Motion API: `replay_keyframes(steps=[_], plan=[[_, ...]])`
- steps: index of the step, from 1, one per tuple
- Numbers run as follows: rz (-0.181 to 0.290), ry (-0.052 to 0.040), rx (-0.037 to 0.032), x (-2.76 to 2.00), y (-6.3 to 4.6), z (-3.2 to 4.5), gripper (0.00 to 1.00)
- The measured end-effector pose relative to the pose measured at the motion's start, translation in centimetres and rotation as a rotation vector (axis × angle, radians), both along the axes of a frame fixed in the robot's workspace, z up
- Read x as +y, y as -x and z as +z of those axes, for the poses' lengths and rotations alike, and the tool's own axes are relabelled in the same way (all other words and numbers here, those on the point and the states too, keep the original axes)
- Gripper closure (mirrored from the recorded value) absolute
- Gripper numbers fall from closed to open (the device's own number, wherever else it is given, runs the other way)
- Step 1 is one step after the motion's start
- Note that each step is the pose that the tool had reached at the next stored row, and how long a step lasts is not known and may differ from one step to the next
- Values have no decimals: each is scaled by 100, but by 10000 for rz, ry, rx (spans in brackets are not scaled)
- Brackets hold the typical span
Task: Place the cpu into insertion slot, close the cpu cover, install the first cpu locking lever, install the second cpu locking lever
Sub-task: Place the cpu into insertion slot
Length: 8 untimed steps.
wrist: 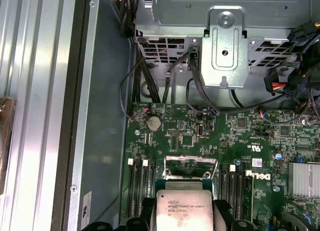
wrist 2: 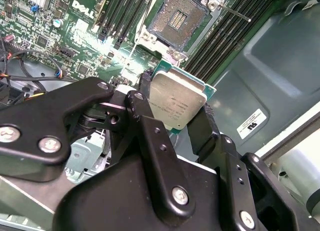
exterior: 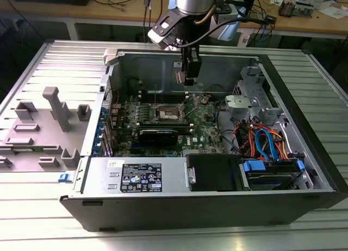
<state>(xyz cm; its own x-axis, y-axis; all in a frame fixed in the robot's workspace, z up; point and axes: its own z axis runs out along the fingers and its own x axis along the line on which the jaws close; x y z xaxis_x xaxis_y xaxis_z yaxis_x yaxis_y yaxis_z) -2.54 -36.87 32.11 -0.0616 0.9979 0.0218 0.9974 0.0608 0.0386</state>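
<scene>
I have gripper clamped on cpu by opposite edges; cpu hangs above insertion slot, apart, not yet centred over it. My judgement: square chip to slot, keep level, lower gently, no forcing.

My arm is a round tube of brushed silver metal, and black cables loop off its side. Under it sits a pale, boxy housing with a dark face. Below that is my gripper, matte black all over. In the second wrist view its links are flat black bars with rounded ends, jointed one over another (rather like knuckles). Bright silver screws with round heads sit at the pivots, and small plain holes dot the bars. My fingers are narrow black blocks with the same dull finish as the links.
</scene>
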Motion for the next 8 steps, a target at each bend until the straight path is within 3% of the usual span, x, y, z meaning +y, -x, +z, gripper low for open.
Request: replay_keyframes(steps=[8], plan=[[-124, -1, -1, 0, 0, -6, 46]])
